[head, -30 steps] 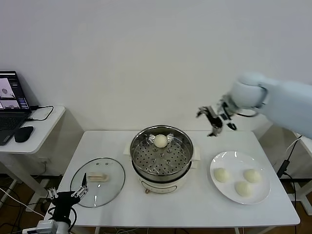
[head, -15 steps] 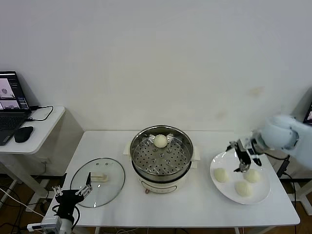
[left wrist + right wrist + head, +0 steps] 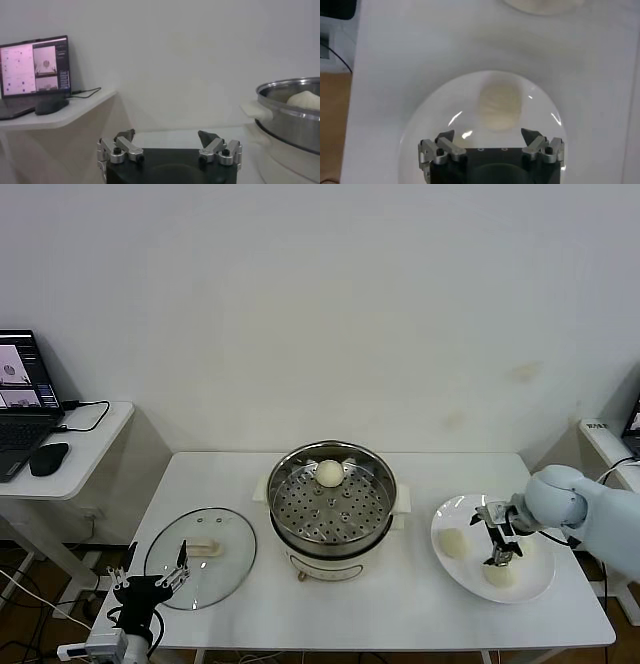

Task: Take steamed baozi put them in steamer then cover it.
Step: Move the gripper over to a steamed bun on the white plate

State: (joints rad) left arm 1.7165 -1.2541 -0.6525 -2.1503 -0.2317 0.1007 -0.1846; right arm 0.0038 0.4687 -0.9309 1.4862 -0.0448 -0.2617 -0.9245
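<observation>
The steel steamer (image 3: 330,506) stands mid-table with one cream-white baozi (image 3: 329,473) on its perforated tray. On the white plate (image 3: 468,580) at the right lie a baozi (image 3: 453,543) and another (image 3: 499,573); a third is mostly hidden behind my right gripper (image 3: 498,556). That gripper is open and hangs low over the plate. In the right wrist view my right gripper (image 3: 490,136) is open, with a baozi (image 3: 500,106) just ahead of the fingertips, untouched. The glass cover (image 3: 200,557) lies flat on the table's left. My left gripper (image 3: 150,582) is open and parked by the front left corner.
A side table (image 3: 95,424) with a laptop (image 3: 20,389) and mouse stands at the left. The left wrist view shows my left gripper (image 3: 167,136), the steamer rim (image 3: 290,107) and the laptop (image 3: 35,70). Part of the white steamer base shows at the right wrist view's edge.
My right gripper has come from high to the right of the steamer down to the plate and now hangs low over the buns. The left arm has barely shifted.
</observation>
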